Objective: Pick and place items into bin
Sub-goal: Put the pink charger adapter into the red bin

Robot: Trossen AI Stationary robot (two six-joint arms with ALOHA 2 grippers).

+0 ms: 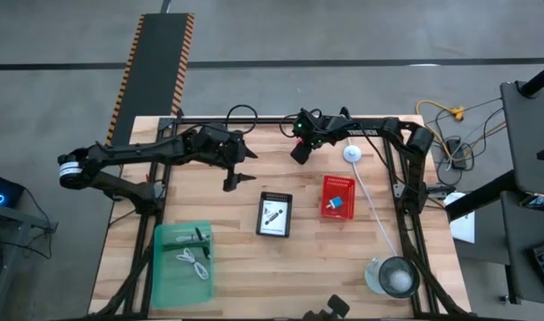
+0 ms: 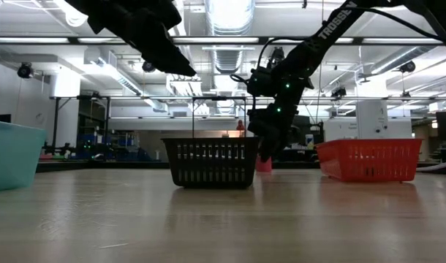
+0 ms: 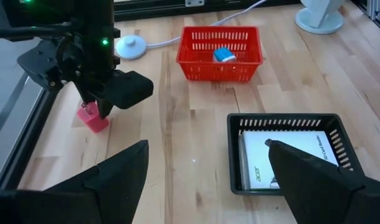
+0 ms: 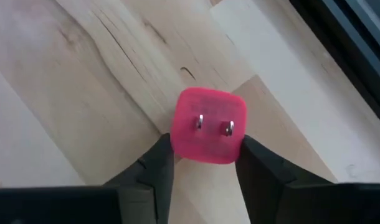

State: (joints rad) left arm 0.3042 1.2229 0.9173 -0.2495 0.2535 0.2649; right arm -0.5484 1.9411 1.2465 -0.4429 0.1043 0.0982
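A small pink plug block (image 4: 209,124) with two metal prongs facing up sits on the wood near the table's far edge, seen also in the left wrist view (image 3: 93,118). My right gripper (image 4: 205,152) comes down on it (image 1: 299,153) and is closing on it. My left gripper (image 3: 205,152) hangs open in the air left of it (image 1: 239,178), holding nothing. The green bin (image 1: 162,267) at the near left holds a coiled white cable (image 1: 193,263) and a thin black cable (image 1: 201,236). My right gripper is closing on the pink plug block at two opposite side faces (image 4: 177,146), one finger (image 4: 154,165) on each side. The fingers come from above, pointing down. The prongs (image 4: 201,122) face up toward the wrist. The block's underside seems to rest on the table.
A black basket (image 1: 262,201) with a white printed card (image 1: 274,216) stands mid-table. A red basket (image 1: 326,209) holding a blue-and-white item (image 1: 340,202) is right of it. The white disc (image 1: 352,153) and its cord run to a white device on a round stand (image 1: 395,276) at the near right.
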